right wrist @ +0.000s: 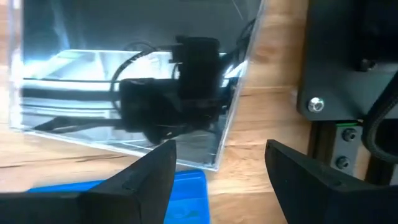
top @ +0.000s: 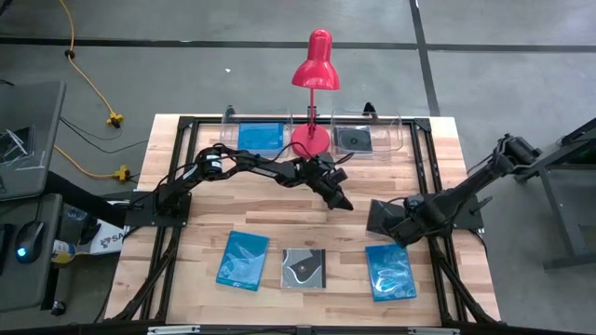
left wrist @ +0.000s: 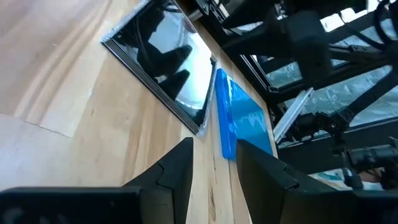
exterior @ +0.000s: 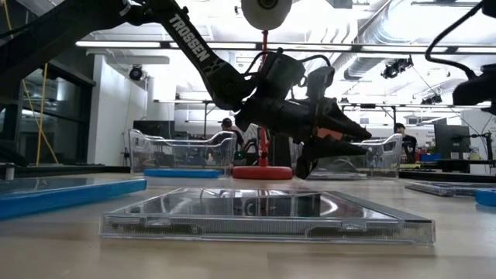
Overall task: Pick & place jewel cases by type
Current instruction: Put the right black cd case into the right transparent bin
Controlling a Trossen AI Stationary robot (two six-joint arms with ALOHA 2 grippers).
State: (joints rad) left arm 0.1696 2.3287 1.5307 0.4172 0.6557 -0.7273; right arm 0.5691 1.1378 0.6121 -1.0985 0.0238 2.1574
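Three jewel cases lie in a row along the lower edge of the high view: a blue patterned case at lower left, a dark case with white swirl at centre, and a second blue case at lower right. Two more are already sorted at the top: a blue one in the left clear tray and a dark one in the right clear tray, either side of the red lamp.

Your left gripper hangs mid-table, above and slightly right of the swirl case, fingers parted and holding nothing. In its wrist view a dark case by the right gripper lies ahead of the fingers, its edges skewed to the jaw line, so judge a wrist turn before descent. Left arm is nearer the swirl case.

Right gripper moves open and empty at the right-hand side.

Legible text: "TROSSEN" on the left arm, low view.
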